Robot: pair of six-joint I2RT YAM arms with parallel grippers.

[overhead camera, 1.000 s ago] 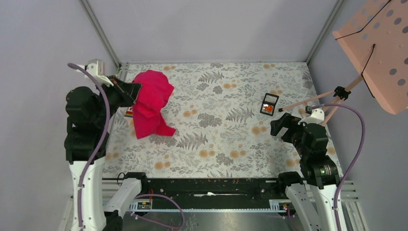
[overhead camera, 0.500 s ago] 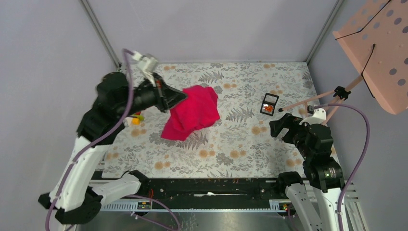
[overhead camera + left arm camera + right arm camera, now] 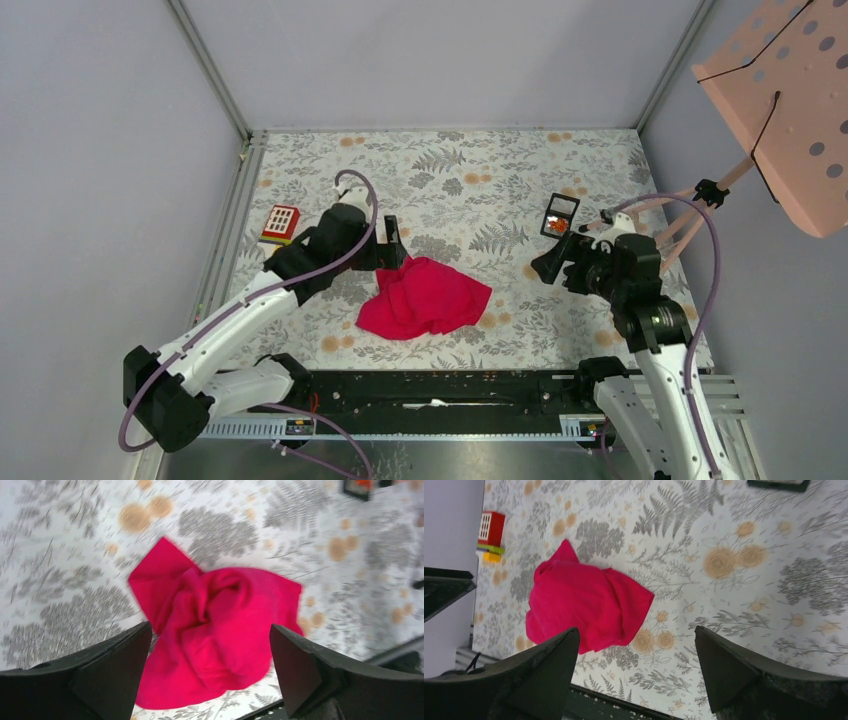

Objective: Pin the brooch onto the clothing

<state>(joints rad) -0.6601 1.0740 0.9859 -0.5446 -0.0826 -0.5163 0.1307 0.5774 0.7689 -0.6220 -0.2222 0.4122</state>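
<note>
Grey floral tablecloth (image 3: pixel 470 170) is covering the whole work surface. The left gripper (image 3: pixel 392 240) is hanging well above the far-left edge of the red T-shirt (image 3: pixel 425 298), its jaws standing wide apart and gripping nothing. The shirt is lying in a crumpled heap near the front centre, probably so both arms can reach it. The right gripper (image 3: pixel 545 268) is gaping empty too, pointing toward the heap. Just beyond it, the brooch (image 3: pixel 559 228) is sitting in its black case (image 3: pixel 565 207), well apart from the shirt and not yet picked up.

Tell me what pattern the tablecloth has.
The tablecloth is white with grey ferns and leaves and pale orange round blossoms. It shows best in the right wrist view.
</note>
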